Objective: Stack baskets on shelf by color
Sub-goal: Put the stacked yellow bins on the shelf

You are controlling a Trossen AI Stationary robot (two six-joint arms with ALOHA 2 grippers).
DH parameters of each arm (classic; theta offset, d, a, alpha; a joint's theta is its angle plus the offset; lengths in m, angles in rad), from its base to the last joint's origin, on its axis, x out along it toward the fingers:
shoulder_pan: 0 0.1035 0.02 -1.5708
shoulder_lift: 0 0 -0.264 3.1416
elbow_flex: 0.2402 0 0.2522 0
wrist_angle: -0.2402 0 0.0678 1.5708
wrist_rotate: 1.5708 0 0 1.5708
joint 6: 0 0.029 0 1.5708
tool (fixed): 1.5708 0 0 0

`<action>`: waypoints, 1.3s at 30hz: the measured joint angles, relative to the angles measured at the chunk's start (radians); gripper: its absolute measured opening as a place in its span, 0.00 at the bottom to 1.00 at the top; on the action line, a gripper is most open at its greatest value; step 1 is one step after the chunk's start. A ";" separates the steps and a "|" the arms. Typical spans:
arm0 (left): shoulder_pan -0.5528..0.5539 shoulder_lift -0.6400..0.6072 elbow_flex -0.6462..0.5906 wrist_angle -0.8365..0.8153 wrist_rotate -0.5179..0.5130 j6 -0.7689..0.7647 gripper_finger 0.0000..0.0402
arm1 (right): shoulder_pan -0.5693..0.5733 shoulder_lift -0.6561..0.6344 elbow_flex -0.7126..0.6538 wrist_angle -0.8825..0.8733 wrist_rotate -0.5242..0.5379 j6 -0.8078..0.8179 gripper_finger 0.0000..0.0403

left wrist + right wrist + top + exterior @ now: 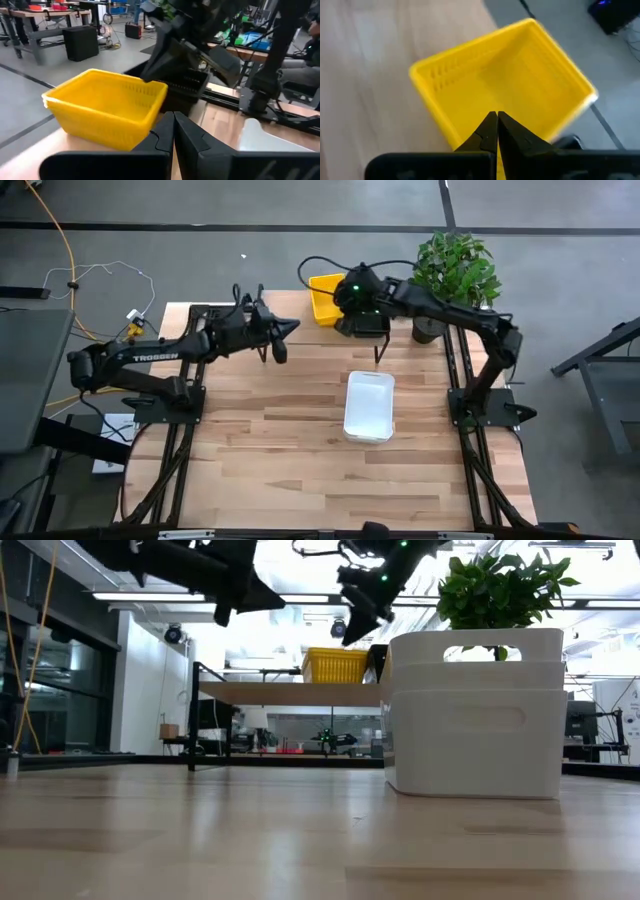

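Right wrist view is showing the right gripper [497, 131] with its two fingers pressed tip to tip, gripping nothing, hanging directly over the open mouth of the yellow basket [505, 80]. That basket is looking empty, its slotted walls and bare floor on show. My read is that the arm is hovering there because the yellow one is already where it belongs, up on the shelf [290, 693], and nothing is left to carry at this instant.

Over on the other side, the left gripper [173, 131] is also sitting closed and empty, pointing across the shelf top toward the same yellow basket [107, 107]. Just to the right of that basket a black basket [187, 85] is sitting with grid-like walls, though the right arm is covering most of it, so I cannot tell whether anything is inside.

From above, the left gripper [283, 332] is floating over the rear-left part of the table, and the right gripper [352, 292] is parked at the rear centre above the yellow basket [322, 298].

Widening out: white baskets [369, 405], three nested by the look of the stacked rims in the low view [473, 710], are standing out on the open tabletop [260, 450], well apart from the shelf. They are probably waiting their turn. A potted plant [457, 265] is standing at the rear-right corner.
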 joint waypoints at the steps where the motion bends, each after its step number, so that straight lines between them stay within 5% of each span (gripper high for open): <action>1: -0.013 -0.010 -0.016 0.008 -0.011 -0.006 0.00 | 0.003 0.017 0.017 -0.012 -0.011 -0.007 0.00; 13: -0.153 -0.146 -0.124 0.027 -0.232 -0.003 0.00 | 0.007 0.066 0.051 -0.063 0.016 -0.028 0.00; 39: -0.188 -0.155 -0.124 -0.021 -0.229 -0.010 0.00 | 0.027 0.075 0.115 -0.208 0.061 0.089 0.00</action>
